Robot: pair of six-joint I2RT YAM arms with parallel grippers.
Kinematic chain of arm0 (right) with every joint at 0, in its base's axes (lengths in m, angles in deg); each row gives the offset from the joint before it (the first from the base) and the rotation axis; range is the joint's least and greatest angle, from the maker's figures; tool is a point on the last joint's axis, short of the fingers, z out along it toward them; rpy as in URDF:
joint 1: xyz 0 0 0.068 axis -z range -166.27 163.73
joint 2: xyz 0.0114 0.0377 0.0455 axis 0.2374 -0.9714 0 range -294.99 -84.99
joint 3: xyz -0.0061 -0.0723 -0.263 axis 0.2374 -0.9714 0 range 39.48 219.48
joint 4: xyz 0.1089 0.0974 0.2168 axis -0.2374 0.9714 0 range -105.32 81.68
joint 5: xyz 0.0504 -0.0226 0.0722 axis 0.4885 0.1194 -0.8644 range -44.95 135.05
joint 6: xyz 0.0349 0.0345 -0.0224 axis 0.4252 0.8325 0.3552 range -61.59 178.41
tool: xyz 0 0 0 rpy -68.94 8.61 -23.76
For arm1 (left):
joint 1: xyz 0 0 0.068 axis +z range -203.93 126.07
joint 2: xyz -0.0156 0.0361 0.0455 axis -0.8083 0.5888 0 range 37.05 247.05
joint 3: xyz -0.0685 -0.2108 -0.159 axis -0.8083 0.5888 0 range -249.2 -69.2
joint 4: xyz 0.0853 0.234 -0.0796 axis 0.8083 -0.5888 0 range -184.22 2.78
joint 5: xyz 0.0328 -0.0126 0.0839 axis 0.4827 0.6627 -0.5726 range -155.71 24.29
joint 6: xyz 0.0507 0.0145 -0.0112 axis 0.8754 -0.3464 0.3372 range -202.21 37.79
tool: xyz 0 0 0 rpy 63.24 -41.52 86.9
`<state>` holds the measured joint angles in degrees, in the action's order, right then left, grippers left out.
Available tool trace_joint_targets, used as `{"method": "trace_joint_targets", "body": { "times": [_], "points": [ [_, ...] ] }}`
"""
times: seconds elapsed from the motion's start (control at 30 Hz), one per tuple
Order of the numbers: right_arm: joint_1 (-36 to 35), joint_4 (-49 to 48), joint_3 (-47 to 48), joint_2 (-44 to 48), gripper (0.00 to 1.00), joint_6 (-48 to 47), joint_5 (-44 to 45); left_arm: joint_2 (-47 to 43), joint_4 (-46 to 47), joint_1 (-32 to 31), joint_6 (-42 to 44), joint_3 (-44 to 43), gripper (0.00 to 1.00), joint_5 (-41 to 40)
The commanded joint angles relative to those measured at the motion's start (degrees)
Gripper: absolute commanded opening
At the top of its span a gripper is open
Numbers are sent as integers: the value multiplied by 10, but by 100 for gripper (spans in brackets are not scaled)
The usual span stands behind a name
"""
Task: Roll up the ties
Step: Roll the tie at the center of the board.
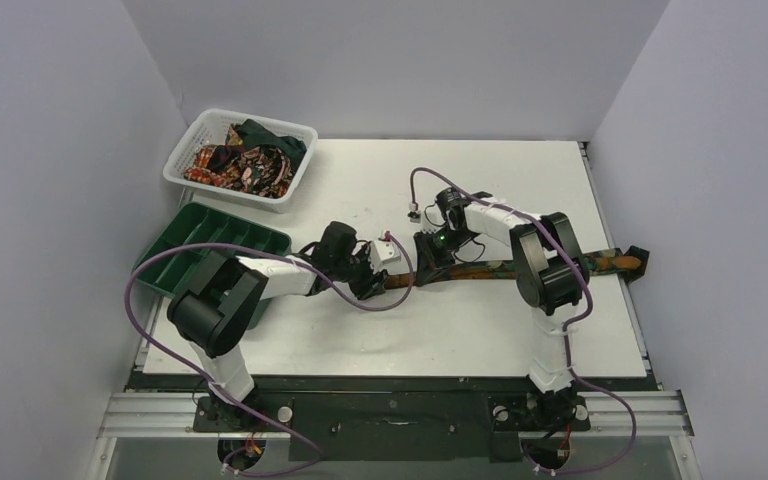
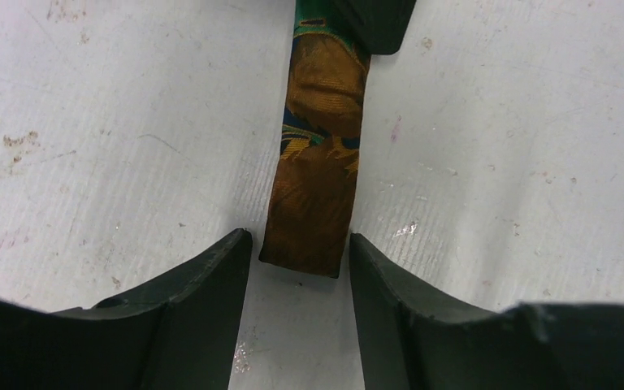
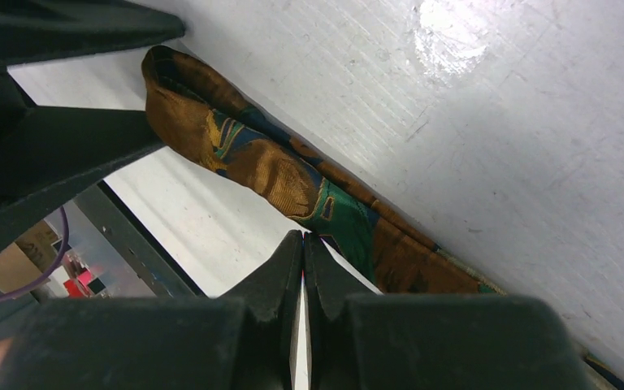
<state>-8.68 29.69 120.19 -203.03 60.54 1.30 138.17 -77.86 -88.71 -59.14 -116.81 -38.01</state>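
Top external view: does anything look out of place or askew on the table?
The tie stretches across the table, and its end on the right sticks out past the table's edge. Nothing else stands out.

Left tool (image 2: 299, 244) jaws apart, right tool (image 3: 303, 237) pinched closed, both lowered

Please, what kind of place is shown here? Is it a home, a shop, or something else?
Probably a robot test booth in a laboratory, not a home. Plain walls enclose a white table, and a left arm and right arm stand on a metal rail.
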Motion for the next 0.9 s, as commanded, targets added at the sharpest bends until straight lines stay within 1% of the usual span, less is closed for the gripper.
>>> {"method": "trace_joint_targets", "body": {
  "times": [0.0, 0.03, 0.17, 0.27, 0.4, 0.47, 0.53, 0.6, 0.67, 0.7, 0.73, 0.77, 0.83, 0.87],
  "points": [
    [-1, -10, -6, -12, 0, 3, 14, -8, 26, 0, 41, 1, 42, 47],
    [-1, -11, -7, -12, 0, 4, 15, -18, 27, -1, 48, 1, 39, 57],
    [-2, -16, -7, -12, 0, 10, 17, -49, 20, -7, 45, -17, 32, 84],
    [-2, -16, -1, -16, 0, 12, 16, -59, 20, -17, 28, -35, 31, 96],
    [-2, -14, 5, -6, 0, 11, 10, -42, 20, -29, 11, -65, 32, 94],
    [0, -6, 5, 9, 0, 2, 0, -32, 18, -31, 6, -78, 33, 93],
    [4, 12, 5, 33, 1, -29, -15, -24, 12, -32, 9, -87, 34, 92],
    [13, 31, 1, 57, 6, -53, -33, -17, 11, -32, 12, -95, 34, 93],
    [27, 50, -2, 76, 14, -69, -50, -8, 10, -32, 11, -105, 34, 95],
    [39, 61, -3, 84, 21, -71, -63, -5, 10, -32, 11, -112, 33, 95],
    [45, 66, -4, 87, 25, -74, -70, 4, 11, -33, 9, -121, 33, 95],
    [59, 68, -7, 92, 32, -74, -81, 7, 12, -33, 8, -124, 33, 96],
    [75, 70, -8, 95, 40, -73, -93, 19, 15, -35, 9, -134, 33, 98],
    [79, 69, -8, 93, 42, -71, -94, 28, 17, -37, 8, -141, 33, 99]
  ]
}}
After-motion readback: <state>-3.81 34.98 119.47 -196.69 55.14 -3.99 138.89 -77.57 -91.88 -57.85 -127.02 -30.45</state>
